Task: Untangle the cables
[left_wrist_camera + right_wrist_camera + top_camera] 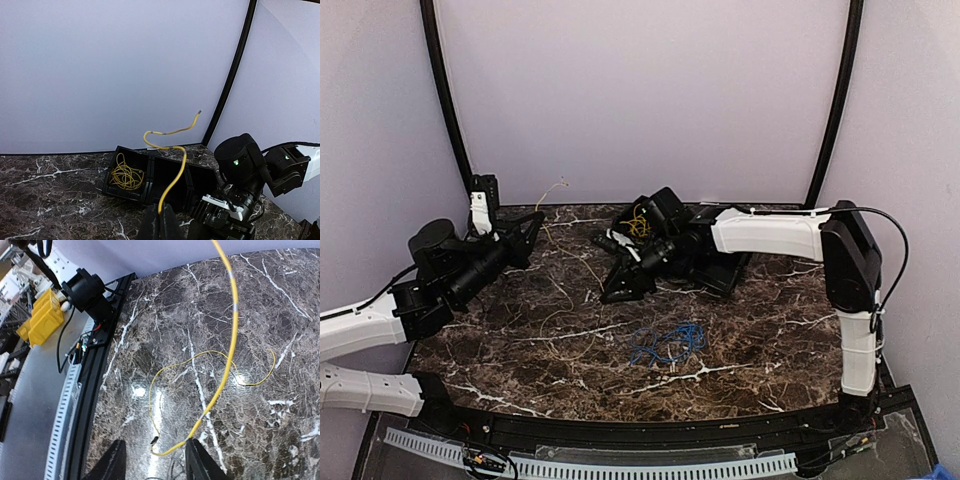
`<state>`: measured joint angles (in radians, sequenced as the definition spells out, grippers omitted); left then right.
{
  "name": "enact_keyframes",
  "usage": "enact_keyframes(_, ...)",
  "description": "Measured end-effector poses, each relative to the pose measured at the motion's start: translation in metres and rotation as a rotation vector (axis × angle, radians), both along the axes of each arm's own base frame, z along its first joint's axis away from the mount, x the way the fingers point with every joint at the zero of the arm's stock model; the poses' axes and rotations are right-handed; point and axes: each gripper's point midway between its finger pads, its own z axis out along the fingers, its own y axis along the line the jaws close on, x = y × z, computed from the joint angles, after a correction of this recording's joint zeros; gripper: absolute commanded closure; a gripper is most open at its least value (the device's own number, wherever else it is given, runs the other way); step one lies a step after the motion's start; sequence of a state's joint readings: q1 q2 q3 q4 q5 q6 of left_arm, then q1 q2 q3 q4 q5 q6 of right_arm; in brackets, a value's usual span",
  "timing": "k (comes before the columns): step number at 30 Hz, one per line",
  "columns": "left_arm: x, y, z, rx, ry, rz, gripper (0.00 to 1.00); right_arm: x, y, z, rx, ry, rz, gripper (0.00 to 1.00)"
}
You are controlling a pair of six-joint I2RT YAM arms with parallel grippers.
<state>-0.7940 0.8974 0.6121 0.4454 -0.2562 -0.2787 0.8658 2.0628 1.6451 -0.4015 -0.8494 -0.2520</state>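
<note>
Where pale walls (640,90) end, a dark veined tabletop (510,305) bears blue cable (667,342).

Blue cable (668,342) — coiled on table; yellow cable (176,179) trailing loose.

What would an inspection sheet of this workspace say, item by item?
Surface: dark marble table, white veins.
Job's things: yellow cable rises from the left gripper; yellow coil lies in a black tray; blue cable lies coiled on the table.
Clutter: nothing seen.
Grippers: left gripper shut on the yellow cable; right gripper open over a yellow strand.
Cables: black arm cord loops beside the right arm.
Surroundings: pale walls, black frame posts.
</note>
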Motion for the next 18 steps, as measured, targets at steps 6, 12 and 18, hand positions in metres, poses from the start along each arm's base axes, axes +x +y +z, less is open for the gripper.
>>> enact_keyframes(6,-0.002,0.004,-0.001,-0.01,0.001,0.01,1.0,-0.003,0.004,0.006,0.024,0.029,0.016,1.0)
enact_keyframes(12,-0.005,0.01,-0.002,-0.028,0.001,0.022,0.7,0.01,0.011,0.019,0.034,-0.002,0.005,1.0)
enact_keyframes(18,-0.014,0.024,-0.025,-0.033,0.026,0.038,0.51,0.06,0.006,0.06,0.071,-0.158,-0.089,1.0)
